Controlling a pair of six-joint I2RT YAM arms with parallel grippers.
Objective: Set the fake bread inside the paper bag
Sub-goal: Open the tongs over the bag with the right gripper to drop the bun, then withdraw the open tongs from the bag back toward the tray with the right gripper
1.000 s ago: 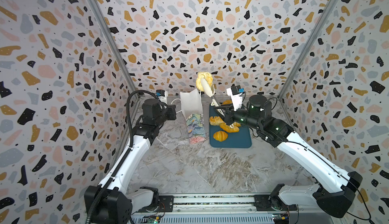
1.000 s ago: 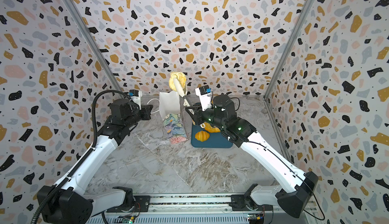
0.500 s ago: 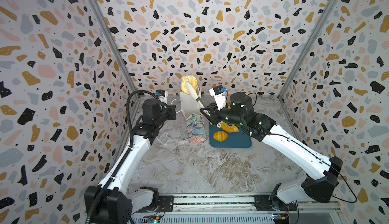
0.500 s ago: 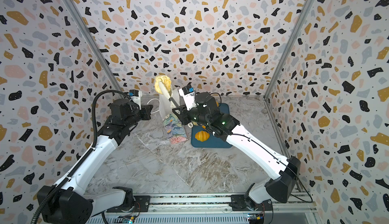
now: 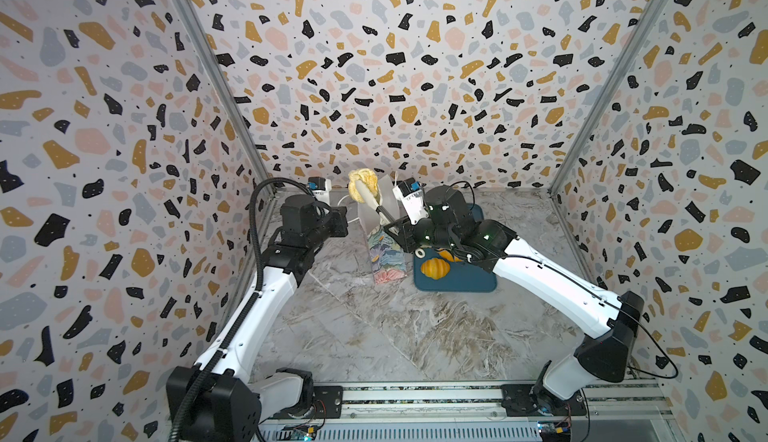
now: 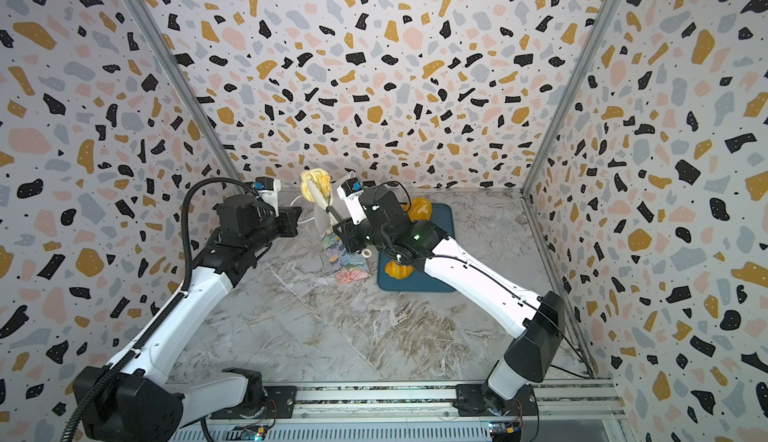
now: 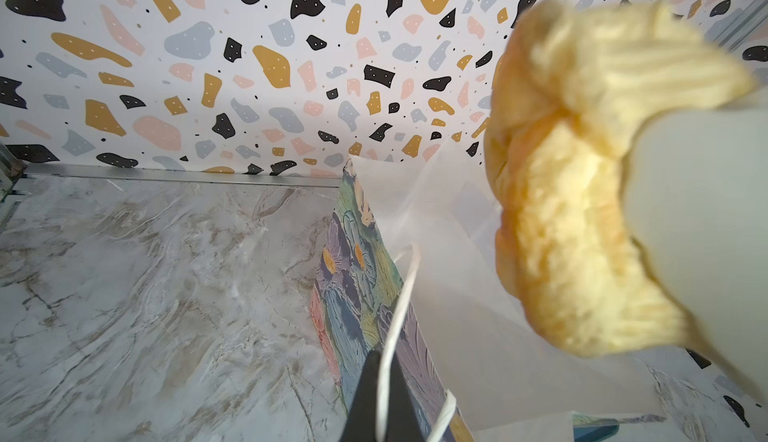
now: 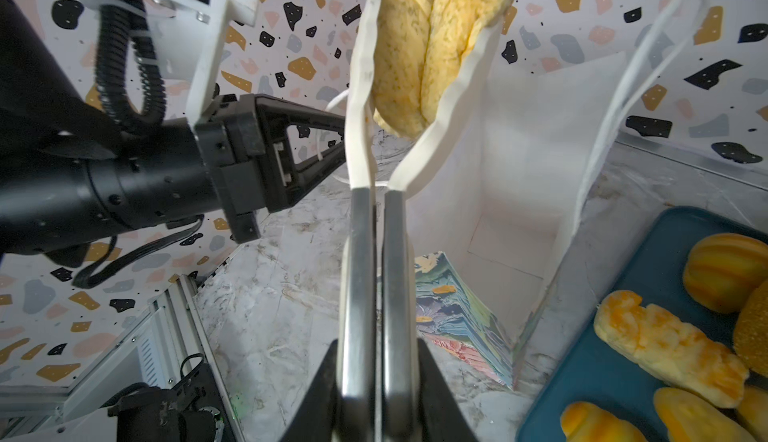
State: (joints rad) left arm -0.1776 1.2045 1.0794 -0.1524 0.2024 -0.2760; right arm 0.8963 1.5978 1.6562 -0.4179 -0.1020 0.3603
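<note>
A ridged golden fake bread (image 5: 363, 184) (image 6: 316, 184) (image 8: 432, 37) hangs just above the open top of the paper bag (image 5: 384, 249) (image 6: 345, 257), pinched between the white tips of metal tongs (image 5: 380, 213) (image 8: 376, 253). My right gripper (image 5: 399, 232) (image 8: 376, 348) is shut on the tong handles. The bag stands upright, white inside (image 8: 519, 170), floral outside (image 7: 374, 278). My left gripper (image 5: 345, 222) (image 7: 380, 361) is shut on the bag's white cord handle (image 7: 399, 294), on the bag's left side. The held bread (image 7: 582, 211) looms large in the left wrist view.
A dark-blue tray (image 5: 457, 284) (image 8: 615, 377) lies right of the bag, partly under my right arm. On it are a ridged roll (image 5: 435, 267) (image 8: 727, 269), an oblong loaf (image 8: 665, 344) and other breads. The patterned back wall stands close behind the bag.
My right arm has swung left with the tongs, carrying the bread further over the bag. The left arm and bag have stayed put.
</note>
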